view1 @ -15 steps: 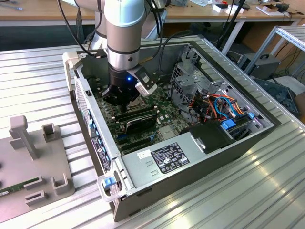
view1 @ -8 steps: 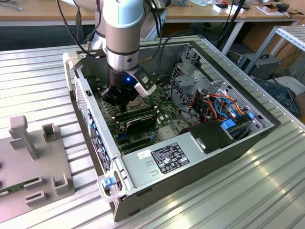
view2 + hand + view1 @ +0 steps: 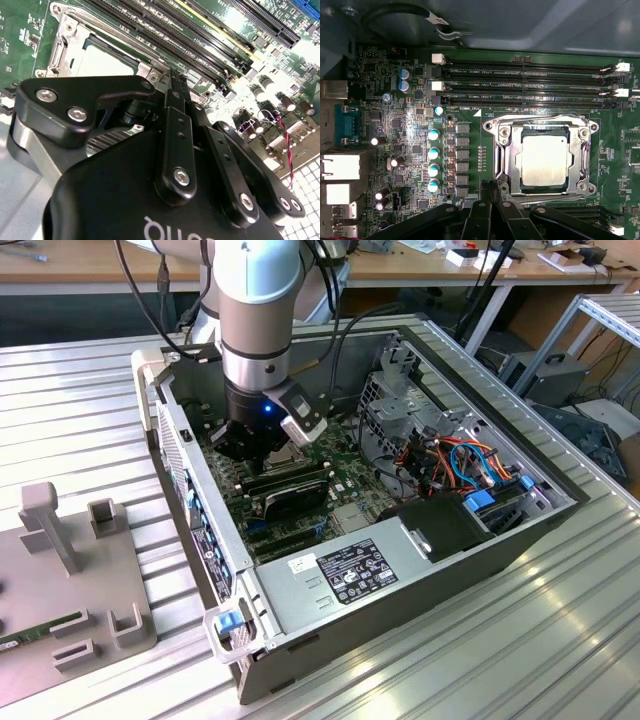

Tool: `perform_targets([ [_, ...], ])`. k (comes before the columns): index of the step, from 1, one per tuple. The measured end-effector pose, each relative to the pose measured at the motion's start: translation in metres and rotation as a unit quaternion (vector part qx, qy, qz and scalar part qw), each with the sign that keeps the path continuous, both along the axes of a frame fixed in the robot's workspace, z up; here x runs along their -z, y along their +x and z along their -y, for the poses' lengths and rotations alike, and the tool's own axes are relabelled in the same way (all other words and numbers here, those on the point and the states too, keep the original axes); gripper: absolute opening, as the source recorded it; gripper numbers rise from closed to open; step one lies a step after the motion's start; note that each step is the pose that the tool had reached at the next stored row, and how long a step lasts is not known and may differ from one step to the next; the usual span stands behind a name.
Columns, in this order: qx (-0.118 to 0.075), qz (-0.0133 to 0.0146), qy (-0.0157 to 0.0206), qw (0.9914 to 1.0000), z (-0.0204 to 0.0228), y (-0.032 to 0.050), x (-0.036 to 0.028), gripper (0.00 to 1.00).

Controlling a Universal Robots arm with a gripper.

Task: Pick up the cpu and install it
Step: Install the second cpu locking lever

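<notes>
While the black gripper [image 3: 492, 186] hangs low inside the open case [image 3: 520, 540], its 2 fingers [image 3: 496, 192] are pressed together with nothing between them, tips just beside the socket frame [image 3: 505, 150]. The cpu [image 3: 545, 161], a flat square with a dull silvery top, lies seated in that shiny metal frame, apart from the fingertips. In the second wrist view the gripper's matte linkage bars and bright screws stand before the pale chip [image 3: 102, 62]. Around the socket spreads the green board [image 3: 410, 130], studded with round capacitors [image 3: 434, 160], and 4 long black memory slots [image 3: 530, 85] run alongside. In the exterior view the arm [image 3: 260, 340] comes straight down between the case walls, near the grey power supply [image 3: 350, 575]. The case sits on a ribbed metal table [image 3: 80, 420]; a grey fixture plate [image 3: 70, 590] lies at the exterior view's left.
</notes>
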State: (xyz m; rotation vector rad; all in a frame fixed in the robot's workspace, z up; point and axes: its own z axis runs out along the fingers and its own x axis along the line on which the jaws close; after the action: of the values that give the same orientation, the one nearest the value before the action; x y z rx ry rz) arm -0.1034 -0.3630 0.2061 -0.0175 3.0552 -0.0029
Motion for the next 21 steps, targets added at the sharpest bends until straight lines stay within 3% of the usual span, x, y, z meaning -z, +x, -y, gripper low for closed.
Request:
perform_targets([
  [16,0.0,0.0,0.0002,1.0,0.0004,0.0,-0.0002,0.11],
  [17,0.0,-0.0001,0.0,1.0,0.0004,0.0,-0.0024,0.11],
  [21,0.0,0.0,-0.0006,1.0,-0.0003,0.0,-0.0224,0.11],
])
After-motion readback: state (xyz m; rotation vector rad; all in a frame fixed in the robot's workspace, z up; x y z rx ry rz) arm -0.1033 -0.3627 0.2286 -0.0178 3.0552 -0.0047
